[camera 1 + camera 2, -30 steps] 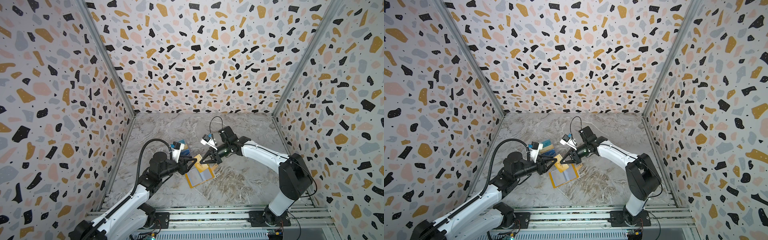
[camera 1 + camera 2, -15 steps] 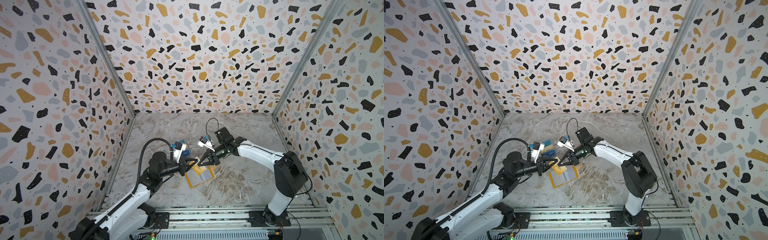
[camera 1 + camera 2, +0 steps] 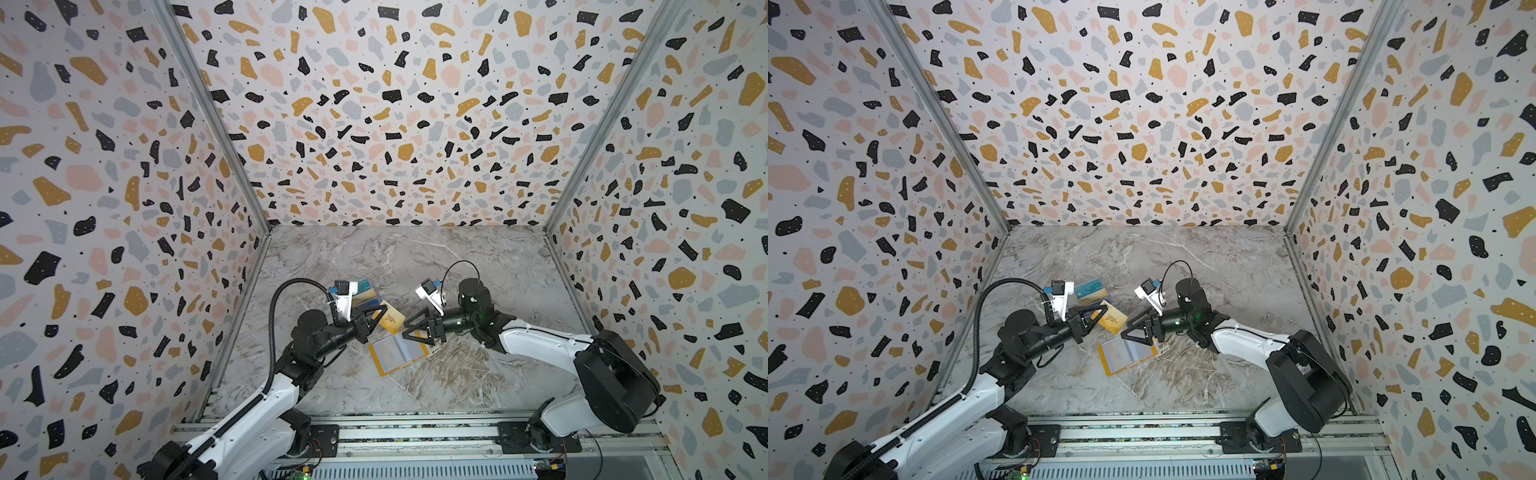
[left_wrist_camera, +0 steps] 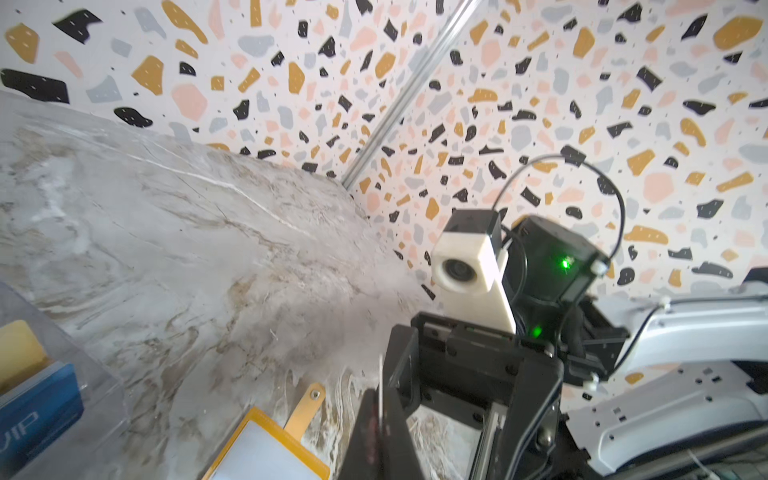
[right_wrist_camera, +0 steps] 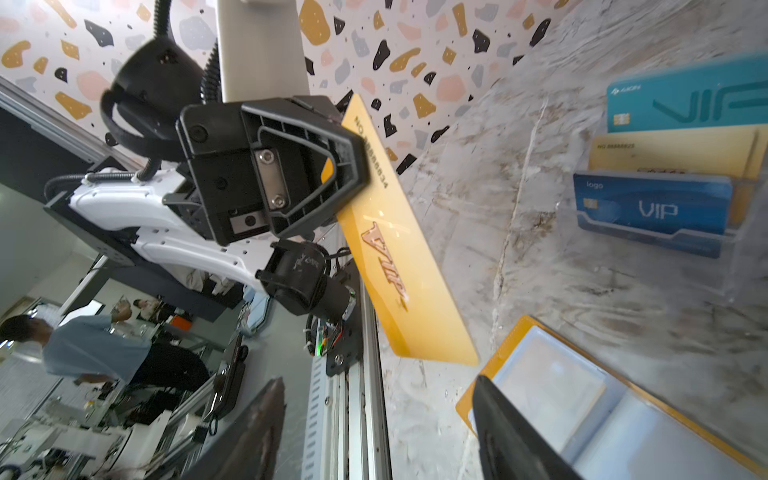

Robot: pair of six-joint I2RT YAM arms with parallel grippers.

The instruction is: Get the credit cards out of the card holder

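My left gripper [image 3: 375,316] [image 5: 358,172] is shut on one end of a gold credit card [image 3: 391,320] [image 3: 1113,320] [image 5: 395,266] lettered "VIP", held tilted above the table. In the left wrist view the card [image 4: 380,376] shows edge-on between the closed fingers. My right gripper [image 3: 409,328] [image 3: 1128,329] [image 5: 382,436] faces it, open and empty, over the card holder [image 3: 397,354] [image 3: 1126,353] [image 5: 552,382]. The holder is an orange-edged wallet lying open, and its clear sleeves look empty.
A clear stand [image 3: 362,293] [image 5: 739,249] behind my left gripper holds a teal card [image 5: 685,104], a beige-gold card [image 5: 673,153] and a dark blue card [image 5: 652,212]. Patterned walls close three sides. A metal rail [image 3: 415,432] runs along the front edge.
My right gripper has opened and let go of the gold card. My left gripper has shut on the card and now holds it alone.
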